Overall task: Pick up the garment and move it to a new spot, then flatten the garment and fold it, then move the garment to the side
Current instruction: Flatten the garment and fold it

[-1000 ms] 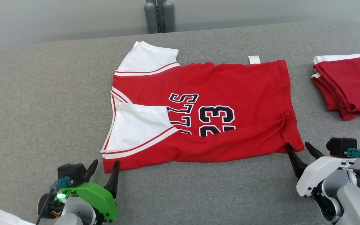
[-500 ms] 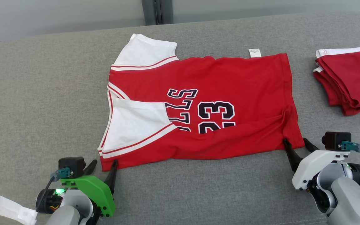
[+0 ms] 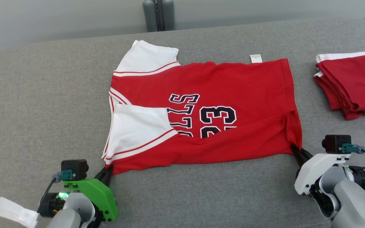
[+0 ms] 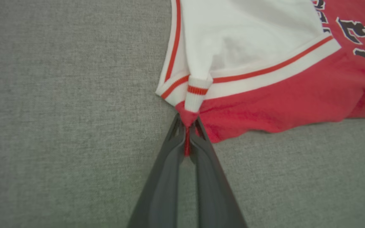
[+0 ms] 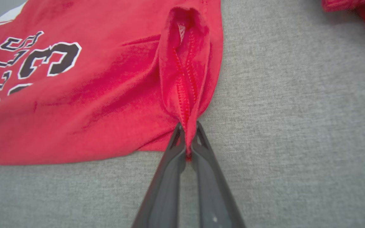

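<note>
The garment (image 3: 233, 91), a red jersey with white sleeves and black lettering, lies spread out near the middle of the grey worktop (image 3: 43, 104). Its shoulder end points to the robot's left and its hem to the right. One white sleeve (image 3: 138, 129) is folded in over the chest, and the other sleeve (image 3: 147, 58) lies out toward the far side. A small white label (image 3: 256, 58) sticks out from the far edge of the cloth.

The left fingers (image 3: 105, 173) are pressed together on the near corner at the shoulder end. In the left wrist view a thin pinch of red cloth sits between them (image 4: 166, 177), just below the striped white trim (image 4: 195, 91). The right fingers (image 3: 299, 153) are likewise clamped on the near hem corner. There the fabric bunches into a raised fold with the stitched seam (image 5: 184, 91) showing, and its tip is caught between the two dark tips (image 5: 166, 183).

A stack of folded red clothes (image 3: 353, 85) rests on the worktop to the right, well apart from the jersey. A crumpled white scrap (image 3: 14, 212) lies at the lower left beside the left arm, and two grey posts (image 3: 158, 14) stand beyond the far edge
</note>
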